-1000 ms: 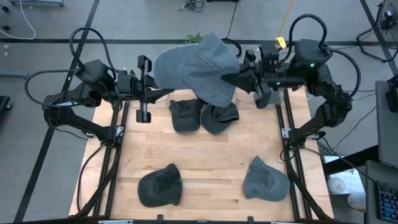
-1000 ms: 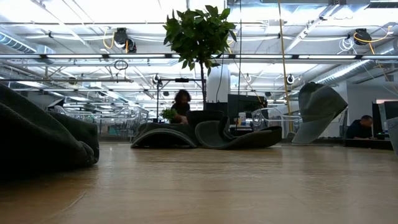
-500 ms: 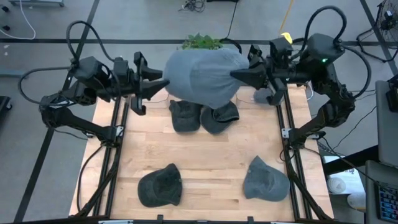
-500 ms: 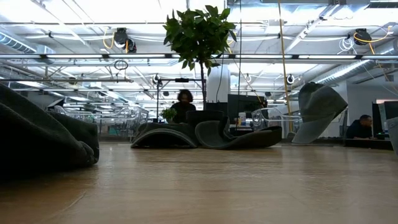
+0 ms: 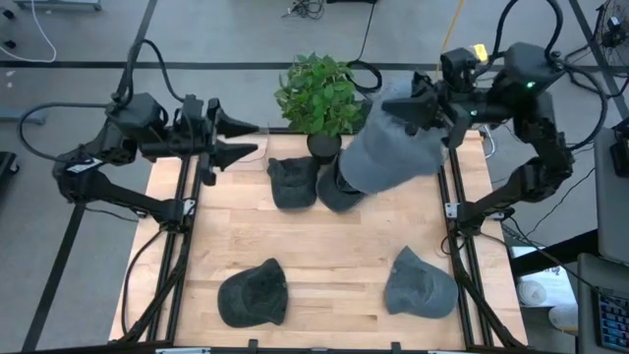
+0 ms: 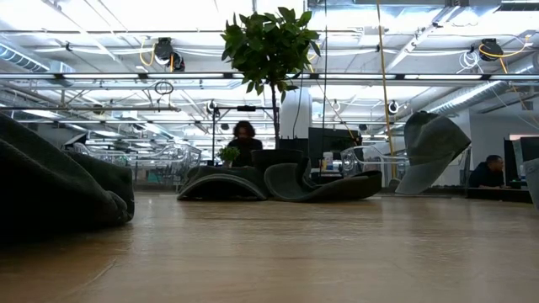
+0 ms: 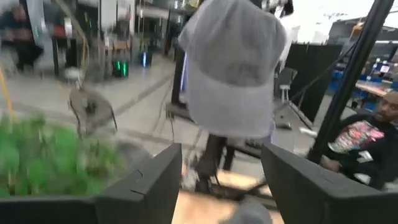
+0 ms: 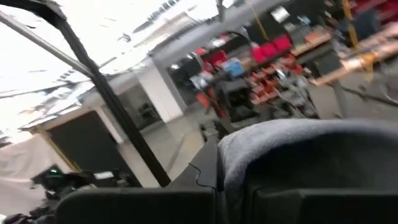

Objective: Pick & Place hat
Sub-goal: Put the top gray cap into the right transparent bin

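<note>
A light grey hat hangs over the table's far right with my right gripper shut on it. The left wrist view shows the same hat hanging in the air ahead. My left gripper is open near the far left corner, level, pointing toward the hat, with nothing between its fingers. Neither gripper appears in the low view. My right gripper holds the hat by its upper edge, pinched between the two fingers. The fingers come level from the table's right side. The hat hangs below them, slack and clear of the table.
A potted green plant stands at the far middle. In front of it lie two dark hats side by side. A dark hat and a grey one lie near the front edge. People sit in the room behind.
My left gripper has opened, let go of the hat, rolled and drawn back toward the left edge. My right gripper has carried the hat toward the right edge. The hat, stretched between both grippers before, now hangs from the right one, and the plant is uncovered.
</note>
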You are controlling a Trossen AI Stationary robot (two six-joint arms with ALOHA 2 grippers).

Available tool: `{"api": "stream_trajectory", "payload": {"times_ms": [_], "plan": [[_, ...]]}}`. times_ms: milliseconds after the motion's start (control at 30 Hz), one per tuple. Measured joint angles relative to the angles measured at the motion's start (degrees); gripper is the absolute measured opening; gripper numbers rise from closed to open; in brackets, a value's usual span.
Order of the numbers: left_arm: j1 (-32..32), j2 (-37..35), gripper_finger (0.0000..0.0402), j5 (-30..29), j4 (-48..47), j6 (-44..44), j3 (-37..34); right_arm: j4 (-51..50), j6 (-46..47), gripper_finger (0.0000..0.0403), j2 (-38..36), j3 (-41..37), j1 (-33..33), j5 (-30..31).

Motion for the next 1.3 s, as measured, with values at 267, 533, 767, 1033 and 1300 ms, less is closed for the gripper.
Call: {"api": "stream_trajectory", "payload": {"times_ms": [267, 533, 767, 1033, 1300], "plan": [[0.0, -1.65, 0.0234, 1.64, -7.11, -7.83, 0.0, -11.66, -3.12, 0.0004, -1.58, 0.02, -5.72, 2.07], [0.0, -2.31, 0.0235, 3.04, -7.92, -8.72, 0.0, -25.23, -10.44, 0.0004, -1.43, 0.02, -15.24, 2.15], [0.0, -2.36, 0.0235, 3.08, -7.92, -8.66, 0.0, -30.09, -15.65, 0.0003, -0.74, 0.04, -24.46, -0.06], [0.0, -2.36, 0.0235, 3.11, -8.79, -8.61, 0.0, -35.38, -22.82, 0.0003, 0.9, 0.04, -32.67, -0.07], [0.0, -2.33, 0.0235, 3.09, -9.15, -8.2, 0.0, -41.14, -31.51, 0.0003, 3.4, 0.04, -36.76, 10.23]]}}
